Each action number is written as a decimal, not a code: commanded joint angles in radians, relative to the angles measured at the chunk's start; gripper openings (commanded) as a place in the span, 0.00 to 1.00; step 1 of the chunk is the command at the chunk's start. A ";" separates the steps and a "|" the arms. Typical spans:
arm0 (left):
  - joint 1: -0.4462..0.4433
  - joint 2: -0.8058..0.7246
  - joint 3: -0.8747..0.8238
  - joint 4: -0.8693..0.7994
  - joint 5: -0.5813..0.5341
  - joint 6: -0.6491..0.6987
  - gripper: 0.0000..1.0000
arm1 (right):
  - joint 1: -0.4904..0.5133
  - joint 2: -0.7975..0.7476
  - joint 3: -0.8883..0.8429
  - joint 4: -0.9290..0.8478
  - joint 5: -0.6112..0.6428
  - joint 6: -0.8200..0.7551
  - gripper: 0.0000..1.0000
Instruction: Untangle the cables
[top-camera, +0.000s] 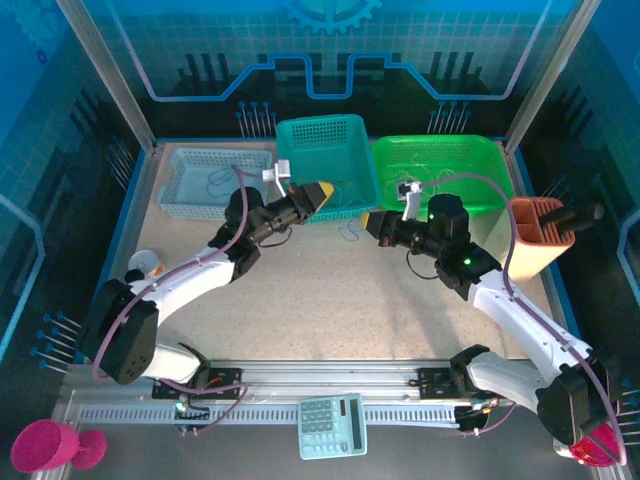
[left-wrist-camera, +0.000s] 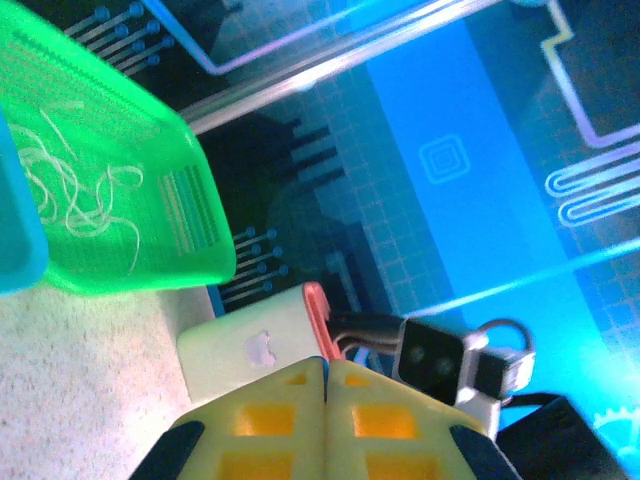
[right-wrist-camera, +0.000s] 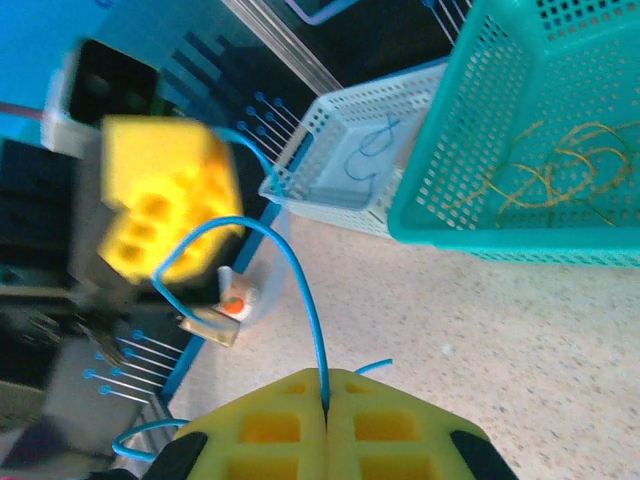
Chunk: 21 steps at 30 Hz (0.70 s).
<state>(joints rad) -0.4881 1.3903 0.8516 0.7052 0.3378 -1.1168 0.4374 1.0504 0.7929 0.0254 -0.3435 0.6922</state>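
Near the teal basket (top-camera: 322, 122), right claw (right-wrist-camera: 327, 385) pinches blue cable (right-wrist-camera: 300, 270); left claw (left-wrist-camera: 327, 375) pressed together.

Comes as two matching arms, left arm (top-camera: 195, 272) and right arm (top-camera: 520, 318): glossy white shells over the long links, chunky black housings at the joints. Trails a thin lilac hose (top-camera: 509, 245) loosely along each arm, standing clear of the shells. Glows with a small green light (top-camera: 465, 262) on the right arm's black forearm block. Carries a white camera bracket (top-camera: 277, 174) at each wrist. Ends in the left gripper (left-wrist-camera: 327, 368) and right gripper (right-wrist-camera: 327, 385), both with pale yellow fingers moulded with deeper yellow rectangular pockets and backed by dark corners, possibly navy, though blurred.
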 joint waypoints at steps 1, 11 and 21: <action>0.035 -0.081 0.089 -0.033 0.034 0.056 0.00 | -0.003 0.011 -0.040 -0.039 0.069 -0.062 0.00; 0.051 -0.145 0.312 -0.172 0.058 0.151 0.00 | 0.003 0.143 -0.132 -0.013 0.163 -0.102 0.00; 0.052 -0.124 0.409 -0.204 0.084 0.148 0.00 | 0.056 0.208 -0.139 0.021 0.192 -0.086 0.00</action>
<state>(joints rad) -0.4534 1.2980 1.1610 0.3435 0.4347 -0.9897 0.4854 1.2160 0.6933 0.1989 -0.2310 0.6048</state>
